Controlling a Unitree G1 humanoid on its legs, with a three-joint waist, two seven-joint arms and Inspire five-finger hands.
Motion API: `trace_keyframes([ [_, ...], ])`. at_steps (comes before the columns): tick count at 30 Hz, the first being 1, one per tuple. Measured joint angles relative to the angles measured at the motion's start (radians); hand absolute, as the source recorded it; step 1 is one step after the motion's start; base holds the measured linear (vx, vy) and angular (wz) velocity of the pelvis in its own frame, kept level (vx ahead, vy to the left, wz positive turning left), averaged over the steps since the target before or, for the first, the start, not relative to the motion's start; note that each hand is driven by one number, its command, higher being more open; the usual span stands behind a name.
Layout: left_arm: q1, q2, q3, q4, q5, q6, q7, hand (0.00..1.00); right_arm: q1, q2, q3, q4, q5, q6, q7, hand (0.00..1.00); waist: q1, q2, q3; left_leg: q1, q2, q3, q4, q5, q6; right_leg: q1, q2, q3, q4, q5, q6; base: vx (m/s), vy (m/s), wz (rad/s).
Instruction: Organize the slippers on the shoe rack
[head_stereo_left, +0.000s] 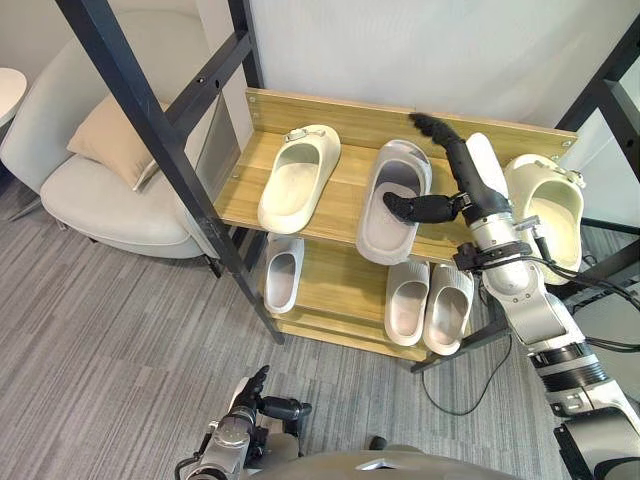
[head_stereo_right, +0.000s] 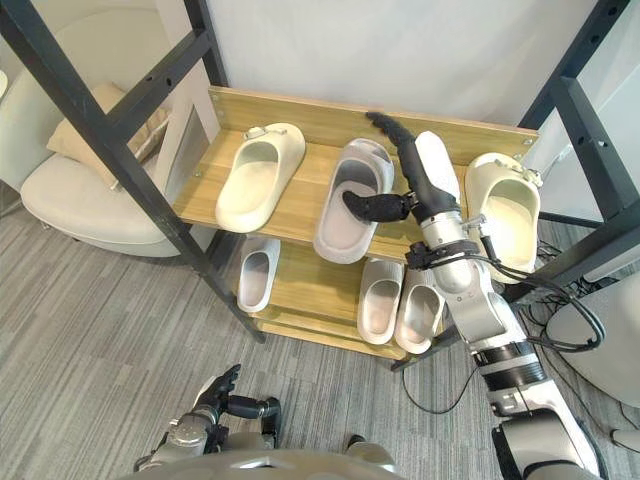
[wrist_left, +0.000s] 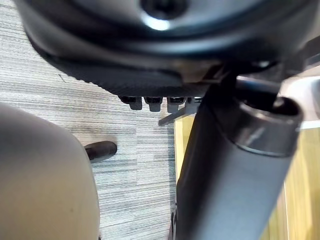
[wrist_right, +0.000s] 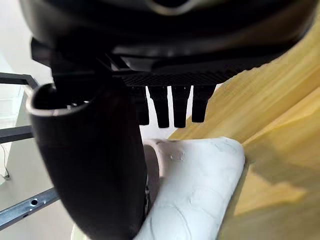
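Slippers (head_stereo_left: 296, 178), status? (A)
All visible ones sit on the shoe rack (head_stereo_left: 345, 192). Grey slipper (head_stereo_left: 385, 238) skewed, top shelf, overhanging. (B)
Hands? (A)
Right robot hand (head_stereo_left: 468, 192): fingers straight, apart, thumb inside grey slipper. Left robot hand (head_stereo_left: 255, 395) low, relaxed. Straightening likely remains. (B)
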Motion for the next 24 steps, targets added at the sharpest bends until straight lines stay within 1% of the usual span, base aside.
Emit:
trace_keyframes([
  [6,-0.001,0.0,0.0,-0.008,-0.004,-0.005,-0.001,1.0,-0.03,-0.005,0.004,0.005,0.021,-0.004,0.017,0.0,0.014,-0.005,0.003,0.0,-0.001,-0.004,0.0,0.0,0.0,0.001,0.0,-0.003,-0.001,0.0,0.0,0.0,0.0,0.0],
  [9,0.0,0.001,0.0,-0.01,-0.009,-0.007,-0.002,1.0,-0.039,-0.007,0.012,0.005,0.038,-0.007,0.02,0.0,0.015,-0.008,0.005,0.0,-0.002,-0.006,0.0,0.0,0.0,0.002,-0.001,-0.005,-0.001,0.0,0.0,0.0,0.0,0.0],
  [12,0.0,0.001,0.0,-0.012,-0.011,-0.007,-0.005,1.0,-0.045,-0.036,0.024,-0.004,0.039,-0.01,0.033,0.0,0.015,-0.009,0.006,0.0,-0.003,-0.009,0.0,0.001,0.001,0.003,-0.002,-0.006,-0.001,0.0,0.0,0.0,0.0,-0.02],
  [13,0.0,0.001,0.0,-0.012,-0.011,-0.006,-0.006,1.0,-0.045,-0.058,0.024,-0.075,0.039,-0.009,0.065,0.0,0.012,-0.009,0.006,0.008,0.001,-0.003,0.0,0.0,0.0,0.005,-0.001,-0.001,0.006,0.0,0.001,0.0,0.0,-0.1],
  [16,0.0,0.0,0.0,-0.012,-0.011,-0.002,-0.008,1.0,-0.045,-0.08,0.024,-0.153,0.039,-0.015,0.065,0.0,0.007,-0.007,0.006,0.013,0.005,0.001,-0.001,0.0,-0.001,0.006,0.002,0.003,0.013,-0.001,-0.001,0.0,0.0,-0.07],
  [19,0.001,-0.001,0.0,-0.011,-0.011,0.0,-0.008,1.0,-0.045,-0.08,0.023,-0.182,0.039,-0.017,0.065,0.0,0.0,-0.006,0.006,0.016,0.007,0.002,-0.001,-0.001,-0.001,0.005,0.003,0.004,0.018,-0.001,-0.002,0.0,0.0,0.0],
  [21,0.003,-0.001,0.0,-0.01,-0.011,0.0,-0.008,1.0,-0.042,-0.089,0.005,-0.281,0.038,-0.013,0.066,0.0,-0.014,-0.002,0.008,0.016,0.007,0.002,-0.001,-0.001,-0.002,0.005,0.002,0.005,0.019,-0.001,-0.002,0.0,0.0,0.0],
  [22,0.003,-0.001,-0.001,-0.009,-0.011,0.001,-0.009,1.0,-0.039,-0.092,-0.005,-0.311,0.038,-0.015,0.065,0.0,-0.015,0.0,0.009,0.016,0.007,0.003,-0.001,-0.001,-0.002,0.005,0.002,0.006,0.019,-0.001,-0.002,0.0,0.0,0.0],
  [24,0.003,-0.002,-0.002,-0.007,-0.011,0.001,-0.01,1.0,-0.037,-0.093,-0.06,-0.434,0.038,-0.059,0.053,0.0,-0.017,0.004,0.007,0.016,0.007,0.003,-0.001,-0.001,-0.002,0.005,0.003,0.006,0.019,-0.001,-0.002,0.0,0.0,0.0],
])
